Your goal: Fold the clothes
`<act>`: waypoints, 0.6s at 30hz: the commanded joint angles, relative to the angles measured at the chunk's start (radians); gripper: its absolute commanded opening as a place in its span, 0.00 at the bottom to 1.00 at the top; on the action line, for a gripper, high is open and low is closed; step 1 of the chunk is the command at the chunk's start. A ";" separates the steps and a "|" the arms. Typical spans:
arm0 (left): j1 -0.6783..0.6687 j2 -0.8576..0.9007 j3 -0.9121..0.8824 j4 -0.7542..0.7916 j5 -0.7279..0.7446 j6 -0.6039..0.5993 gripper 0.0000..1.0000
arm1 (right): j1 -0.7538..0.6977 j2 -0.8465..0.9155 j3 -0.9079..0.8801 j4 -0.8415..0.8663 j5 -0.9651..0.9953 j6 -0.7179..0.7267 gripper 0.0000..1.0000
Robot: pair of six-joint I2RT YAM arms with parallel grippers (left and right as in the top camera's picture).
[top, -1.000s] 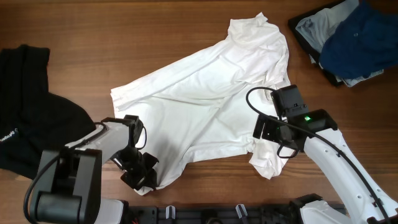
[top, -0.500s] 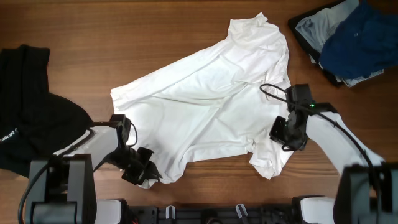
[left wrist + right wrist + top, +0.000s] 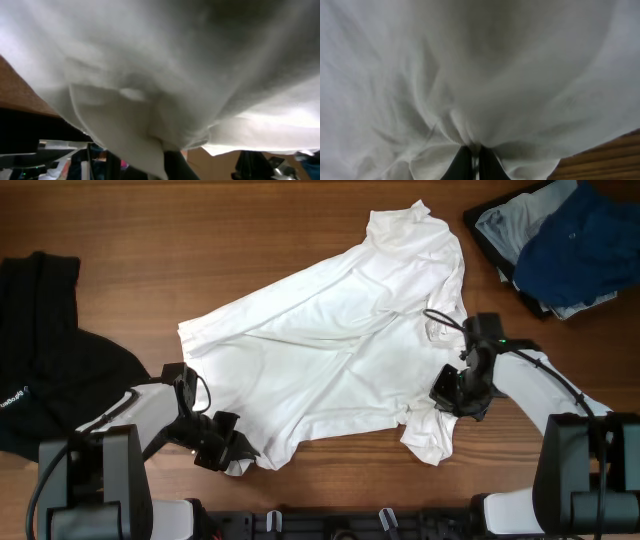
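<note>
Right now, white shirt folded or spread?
Spread, not folded: the white shirt lies open and wrinkled across the table, no neat fold in it.

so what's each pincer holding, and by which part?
Both grip the white T-shirt: left pincer pinches its near-left corner, right pincer pinches a fold at its right edge.

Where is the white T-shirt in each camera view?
Overhead: white T-shirt spread across the centre of the wooden table.
Left wrist: fills the upper frame.
Right wrist: fills nearly the whole frame.
Shared landmark: the wooden table, left edge in left wrist, bottom-right in right wrist.
</note>
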 commanded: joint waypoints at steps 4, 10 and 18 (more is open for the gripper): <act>0.111 0.059 -0.033 0.097 -0.169 0.026 0.04 | -0.248 0.045 -0.021 0.024 0.081 0.016 0.04; 0.183 0.059 -0.032 0.111 -0.193 0.056 0.04 | -0.427 0.045 -0.011 0.008 0.072 0.017 0.04; 0.212 0.059 -0.033 0.076 -0.222 0.075 0.04 | -0.443 0.044 -0.011 -0.002 0.121 0.051 0.04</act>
